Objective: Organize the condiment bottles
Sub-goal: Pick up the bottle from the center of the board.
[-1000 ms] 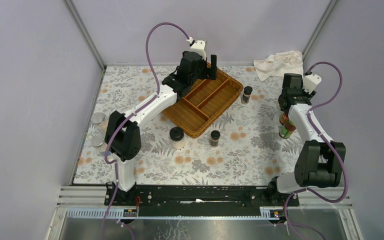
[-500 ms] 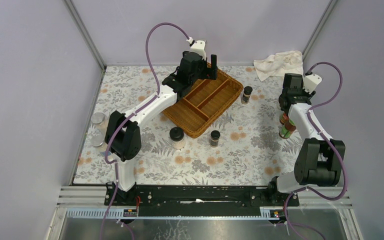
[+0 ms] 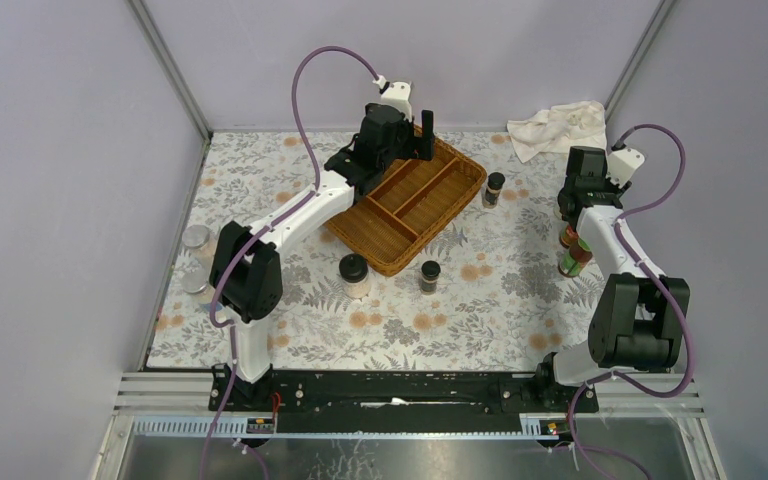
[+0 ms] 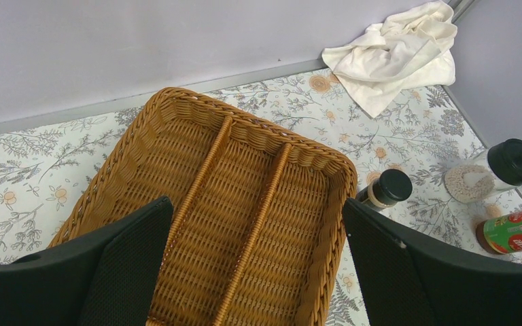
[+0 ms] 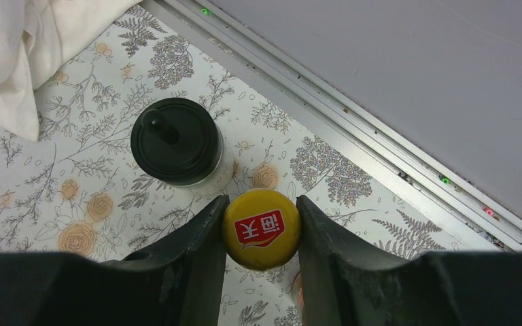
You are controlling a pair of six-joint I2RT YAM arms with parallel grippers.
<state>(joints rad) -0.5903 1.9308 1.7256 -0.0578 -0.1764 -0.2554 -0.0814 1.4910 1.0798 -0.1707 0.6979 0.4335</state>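
Note:
My right gripper [image 5: 261,231] is shut on the yellow cap [image 5: 261,229] of a red-labelled sauce bottle [image 3: 570,238] standing at the right edge; a second sauce bottle [image 3: 567,262] stands just nearer. A black-lidded jar [image 5: 175,140] stands right behind the cap. My left gripper [image 4: 255,204] is open and empty above the brown wicker tray [image 4: 326,159], which holds nothing. A dark spice jar [image 4: 387,188] stands outside the tray's right rim, also visible in the top view [image 3: 494,187]. A black-lidded jar [image 3: 353,274] and a small dark jar [image 3: 429,275] stand in front of the tray.
A crumpled white cloth [image 3: 560,125] lies at the back right corner. Two silver-topped shakers [image 3: 196,238] stand at the table's left edge. The metal frame rail [image 5: 353,129] runs close behind the right gripper.
Almost nothing: both arms hold their places, with only a very slight shift of the right wrist over the sauce bottle.

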